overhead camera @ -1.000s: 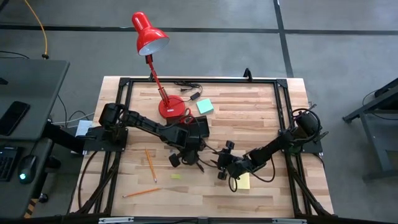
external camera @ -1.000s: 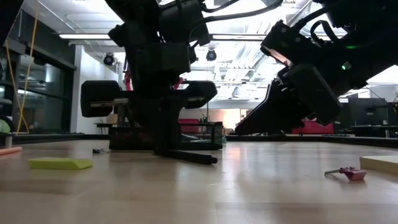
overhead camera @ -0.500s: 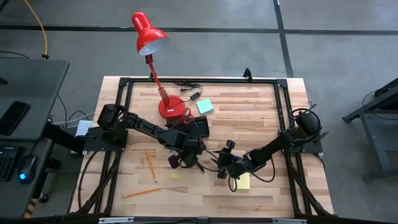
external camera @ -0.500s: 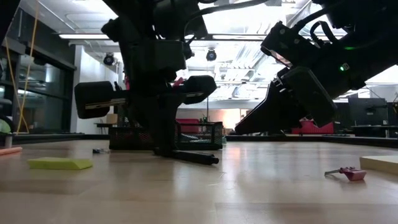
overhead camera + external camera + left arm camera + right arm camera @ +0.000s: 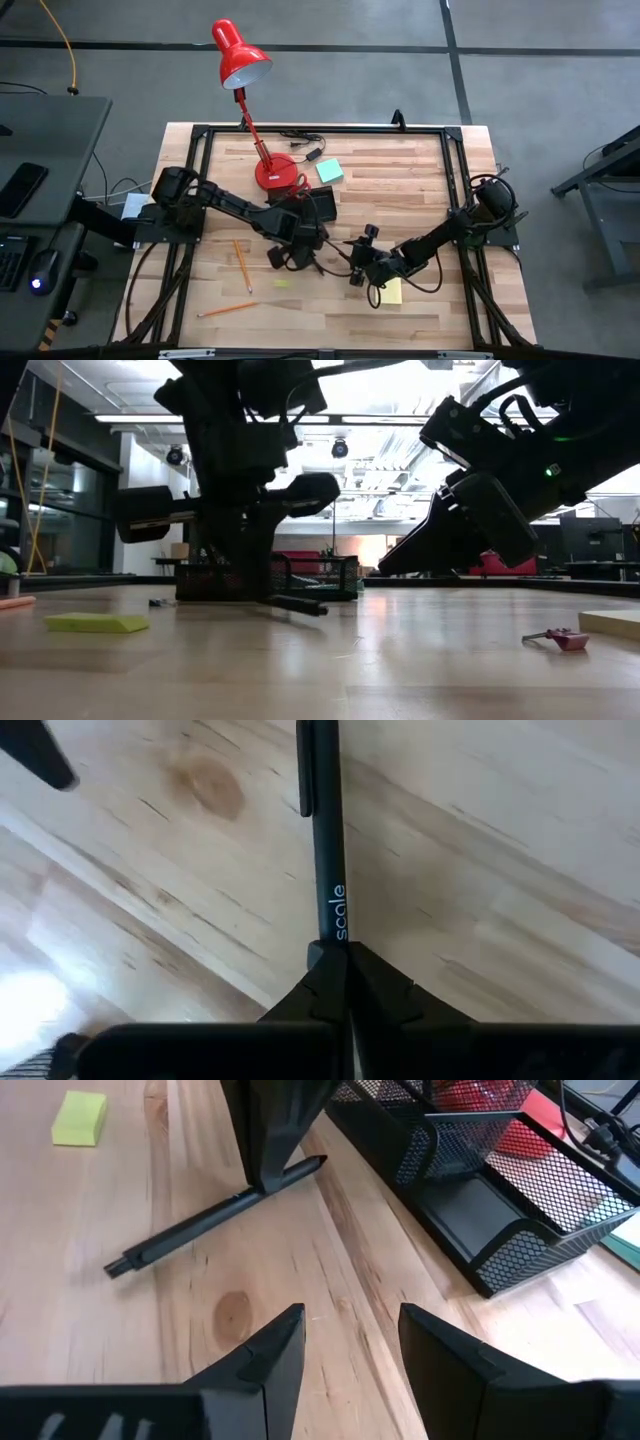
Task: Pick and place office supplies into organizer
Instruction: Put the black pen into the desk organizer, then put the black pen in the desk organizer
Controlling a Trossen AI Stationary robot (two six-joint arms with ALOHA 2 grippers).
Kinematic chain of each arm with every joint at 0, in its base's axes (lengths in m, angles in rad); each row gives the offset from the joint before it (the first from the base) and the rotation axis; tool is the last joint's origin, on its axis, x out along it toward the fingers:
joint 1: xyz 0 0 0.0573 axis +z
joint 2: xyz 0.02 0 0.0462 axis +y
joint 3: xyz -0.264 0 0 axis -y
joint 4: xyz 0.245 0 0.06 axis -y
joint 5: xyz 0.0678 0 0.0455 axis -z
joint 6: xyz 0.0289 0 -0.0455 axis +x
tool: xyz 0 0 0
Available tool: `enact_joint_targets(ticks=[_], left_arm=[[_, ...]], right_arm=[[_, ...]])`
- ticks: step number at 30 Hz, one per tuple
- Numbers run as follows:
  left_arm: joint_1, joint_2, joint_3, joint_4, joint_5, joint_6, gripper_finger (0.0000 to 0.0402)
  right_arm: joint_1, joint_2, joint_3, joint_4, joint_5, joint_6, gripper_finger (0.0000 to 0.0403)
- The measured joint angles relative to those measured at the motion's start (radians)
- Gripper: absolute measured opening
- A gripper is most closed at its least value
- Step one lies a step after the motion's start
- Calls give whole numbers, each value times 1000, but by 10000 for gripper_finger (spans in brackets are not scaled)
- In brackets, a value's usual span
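From above, the left claw (image 5: 292,254) sits mid-tabletop (image 5: 420,190) just in front of the black mesh organizer (image 5: 318,206), while the right claw (image 5: 358,262) waits just beside it, near a yellow sticky pad (image 5: 392,291); two orange pencils (image 5: 241,263) lie apart toward the left arm's side. At table height the black pen (image 5: 296,603) slants with one end lifted off the wood under the left claw, the organizer close behind. The left wrist view shows that claw pinched tight on the pen's barrel near one end; the pen is light, stiff and smooth, so it may pivot in so off-centre a hold. The right wrist view shows the right claw's fingers (image 5: 258,1362) partly spread, gripping nothing, though what lies inside the organizer is hard to tell.
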Motion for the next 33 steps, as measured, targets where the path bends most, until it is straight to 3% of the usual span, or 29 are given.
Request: enact_joint_targets(ticks=[13, 19, 26, 29, 33], left_arm=[[-3, -2, 10, -19, -19, 0, 0], [-3, -4, 11, -26, -23, 2, 0], [-2, -4, 24, -36, -29, 1, 0], [-10, -5, 43, -45, -46, 5, 0], [-25, -5, 71, -84, -58, 12, 0]], right_arm=[[3, 0, 0, -82, 11, 3, 152], [3, 21, 0, -82, -12, 17, 178], [-32, 14, 56, -2, -198, -3, 227], [-53, 7, 136, -65, -289, -62, 246], [-66, 8, 250, -355, -274, -15, 259]])
